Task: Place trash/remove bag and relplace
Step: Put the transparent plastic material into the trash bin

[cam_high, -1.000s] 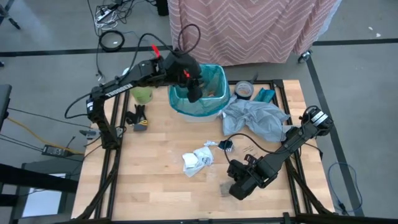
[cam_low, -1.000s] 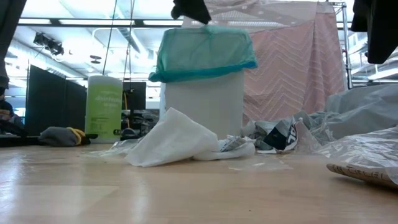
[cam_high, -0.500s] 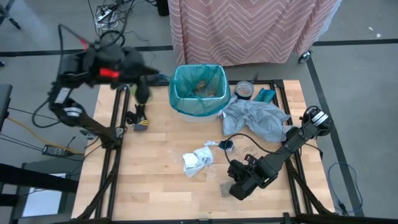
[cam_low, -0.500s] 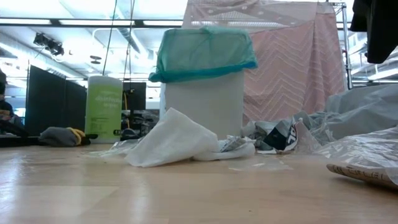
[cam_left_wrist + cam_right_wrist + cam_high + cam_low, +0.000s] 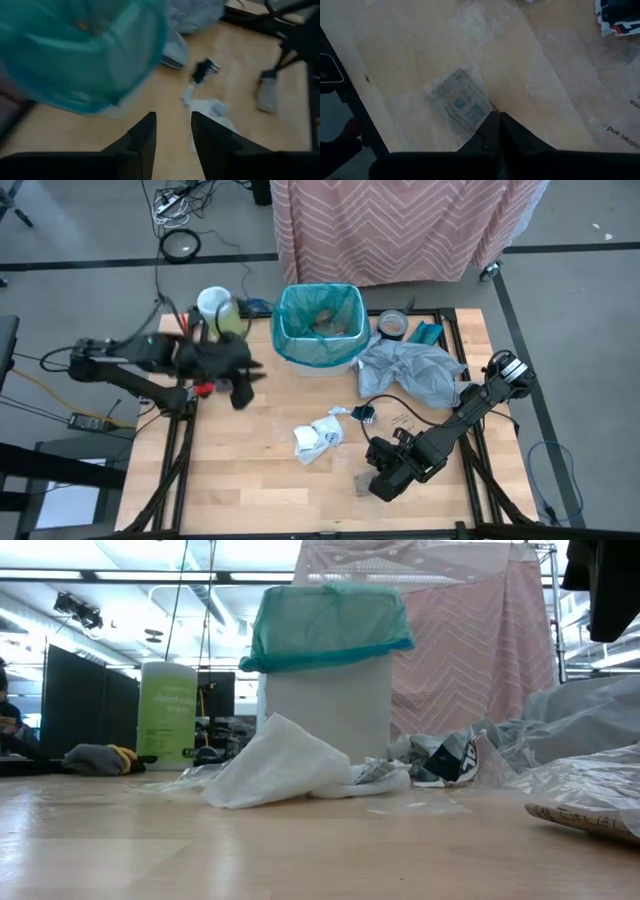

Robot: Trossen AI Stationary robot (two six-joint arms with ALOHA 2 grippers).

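Observation:
The white bin [image 5: 325, 710] stands at the table's far middle, with the teal bag [image 5: 320, 325] in it and folded over its rim; brown bits lie inside. White paper wrappers [image 5: 318, 436] and a dark scrap [image 5: 363, 413] lie mid-table. A clear packet [image 5: 457, 102] lies flat near the front edge. My left gripper [image 5: 241, 388] hovers open and empty over the table's left part, left of the bin; its wrist view shows a gap between the fingers of my left gripper [image 5: 173, 127]. My right gripper [image 5: 495, 120] points down, shut, at the packet's corner. My right gripper stands with its shut fingertips [image 5: 492, 116] at the corner of the clear packet [image 5: 485, 107], coming from above. The packet lies flat on the table. Whether the tips touch it I cannot tell.
A pale grey plastic bag [image 5: 412, 372] lies crumpled right of the bin. A green canister [image 5: 220, 310], a tape roll [image 5: 392, 325] and a small teal item [image 5: 428, 332] stand along the far edge. A pink patterned cloth [image 5: 400, 225] hangs beyond the table.
My left gripper has swung away from above the bin toward the table's left edge, then toward the near edge and down, rolling as it went. It carries nothing. The bin and bag have stayed where they were.

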